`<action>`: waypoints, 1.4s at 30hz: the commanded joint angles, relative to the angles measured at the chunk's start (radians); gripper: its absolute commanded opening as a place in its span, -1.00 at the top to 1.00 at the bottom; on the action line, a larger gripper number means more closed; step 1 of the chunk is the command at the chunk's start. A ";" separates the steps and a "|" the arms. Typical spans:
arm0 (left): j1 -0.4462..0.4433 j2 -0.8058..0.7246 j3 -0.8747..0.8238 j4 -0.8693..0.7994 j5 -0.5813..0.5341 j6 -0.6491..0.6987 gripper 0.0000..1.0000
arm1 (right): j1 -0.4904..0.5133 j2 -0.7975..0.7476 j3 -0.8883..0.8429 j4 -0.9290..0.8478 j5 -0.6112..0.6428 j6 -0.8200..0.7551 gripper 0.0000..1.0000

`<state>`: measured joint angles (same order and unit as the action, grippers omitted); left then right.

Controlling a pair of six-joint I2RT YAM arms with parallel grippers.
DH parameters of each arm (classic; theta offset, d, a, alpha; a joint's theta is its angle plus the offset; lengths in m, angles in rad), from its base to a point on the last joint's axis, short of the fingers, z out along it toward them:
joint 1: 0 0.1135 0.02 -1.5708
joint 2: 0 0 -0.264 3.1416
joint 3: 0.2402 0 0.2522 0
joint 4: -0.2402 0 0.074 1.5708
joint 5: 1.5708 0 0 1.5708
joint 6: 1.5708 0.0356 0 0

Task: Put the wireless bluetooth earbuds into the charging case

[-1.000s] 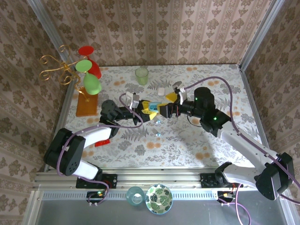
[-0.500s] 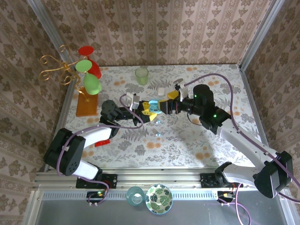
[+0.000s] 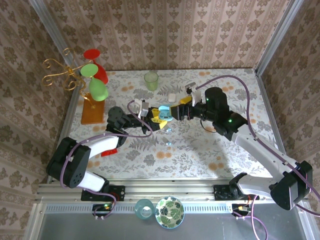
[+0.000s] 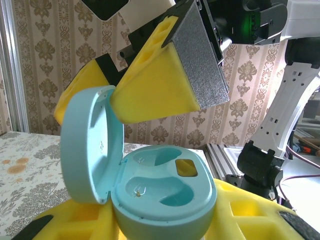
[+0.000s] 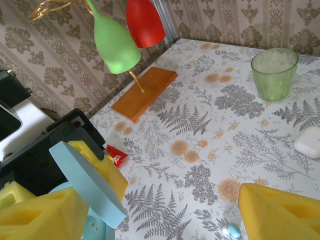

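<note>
Near the middle of the table, my left gripper [image 3: 156, 119] clamps the light blue charging case [image 4: 165, 197] between its yellow fingers [image 4: 250, 217], and the case's lid [image 4: 92, 145] stands open and upright on the left in the left wrist view. My right gripper [image 3: 175, 110] faces it from the right with its jaws spread wide and nothing between them; one yellow right finger [image 4: 160, 90] has its tip against the inner face of the lid. On the table just near of both grippers lie the wireless bluetooth earbuds: a tiny light blue earbud [image 3: 165, 131] close by and a second earbud [image 3: 169, 143] a little nearer, apart from the case. Farther off sit a white case [image 3: 171, 96], a green cup [image 3: 151, 80] near the far edge, and at the left a stand [image 3: 92, 112] carrying green and red shapes.
</note>
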<state>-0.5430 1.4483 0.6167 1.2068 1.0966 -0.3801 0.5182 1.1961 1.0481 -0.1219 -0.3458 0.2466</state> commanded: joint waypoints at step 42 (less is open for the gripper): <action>-0.011 -0.005 0.017 0.060 0.062 -0.043 0.60 | 0.044 0.025 0.008 0.058 -0.227 -0.277 0.73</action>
<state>-0.5495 1.4467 0.6094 1.2209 1.1320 -0.4084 0.5556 1.2205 1.0180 -0.0582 -0.5301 0.0036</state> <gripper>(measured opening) 0.360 0.160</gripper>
